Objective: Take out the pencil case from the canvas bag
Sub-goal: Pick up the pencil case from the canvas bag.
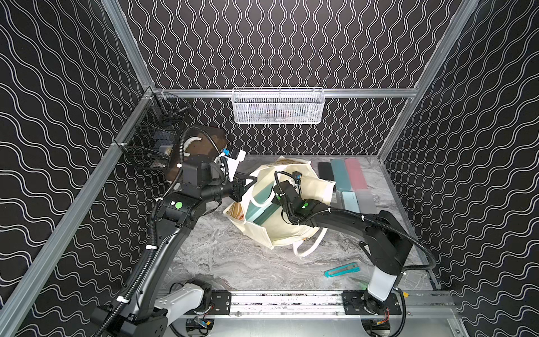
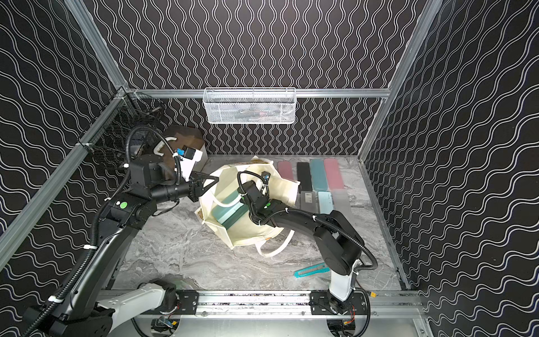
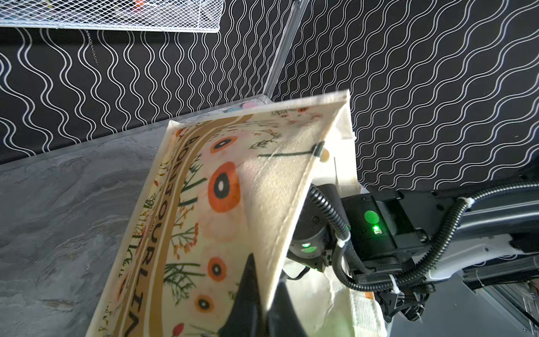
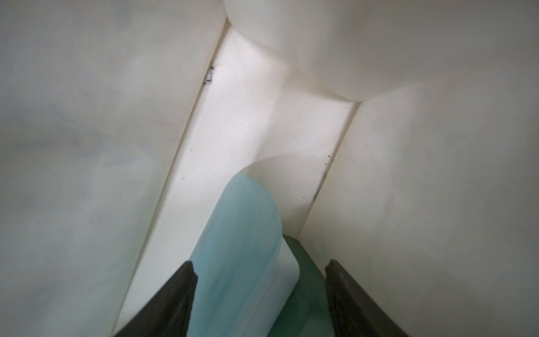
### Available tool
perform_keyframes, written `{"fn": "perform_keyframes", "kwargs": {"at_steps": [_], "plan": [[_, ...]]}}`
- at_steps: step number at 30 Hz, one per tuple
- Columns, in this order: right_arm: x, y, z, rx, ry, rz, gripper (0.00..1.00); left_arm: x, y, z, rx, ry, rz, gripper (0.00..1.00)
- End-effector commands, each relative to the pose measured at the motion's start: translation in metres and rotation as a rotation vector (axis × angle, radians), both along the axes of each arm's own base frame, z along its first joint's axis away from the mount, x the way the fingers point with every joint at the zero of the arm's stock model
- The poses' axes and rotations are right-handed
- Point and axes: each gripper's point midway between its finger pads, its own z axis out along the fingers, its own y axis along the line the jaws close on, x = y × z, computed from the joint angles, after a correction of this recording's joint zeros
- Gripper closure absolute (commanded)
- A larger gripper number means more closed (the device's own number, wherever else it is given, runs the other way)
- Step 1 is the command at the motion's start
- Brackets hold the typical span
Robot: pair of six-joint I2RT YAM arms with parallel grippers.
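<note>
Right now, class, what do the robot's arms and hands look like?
The left arm and right arm are black with white base links, ribbed black cable hoses, white zip ties and round green stickers. The left hand and right hand have dark tapered fingers.

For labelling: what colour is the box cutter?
Teal; box cutter shows best in a top view.

Our right gripper only two dark fingers cut off at the frame's edge, in both top views we find it hidden inside the canvas bag, pencil case blurred and cropped, white mesh basket contents too small for us to tell
</note>
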Motion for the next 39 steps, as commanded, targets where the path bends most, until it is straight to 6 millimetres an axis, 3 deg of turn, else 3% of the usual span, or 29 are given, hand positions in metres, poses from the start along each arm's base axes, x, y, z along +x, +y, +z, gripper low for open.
{"fn": "perform_keyframes", "kwargs": {"at_steps": [1,8,15,23,27,32,39], "plan": [[0.009,-0.004,0.006,-0.064,-0.056,-0.003,0.29,-0.007,-0.01,0.024,-0.031,-0.097,-0.087,1.0],[0.016,-0.001,0.007,-0.139,-0.078,0.018,0.34,-0.007,-0.012,0.025,-0.031,-0.098,-0.105,1.0],[0.011,0.001,0.01,-0.089,-0.055,0.028,0.37,-0.007,-0.011,0.023,-0.029,-0.096,-0.099,1.0],[-0.001,-0.02,-0.009,-0.044,0.132,-0.12,0.22,-0.007,-0.011,0.021,-0.026,-0.094,-0.095,1.0],[-0.004,-0.015,-0.018,-0.034,0.2,-0.113,0.21,-0.007,-0.011,0.021,-0.03,-0.092,-0.098,1.0],[-0.005,-0.008,-0.015,0.024,0.193,-0.073,0.33,-0.007,-0.011,0.019,-0.032,-0.092,-0.098,1.0],[-0.003,-0.012,-0.001,0.018,0.135,-0.064,0.51,-0.008,-0.012,0.018,-0.036,-0.09,-0.102,1.0]]}}
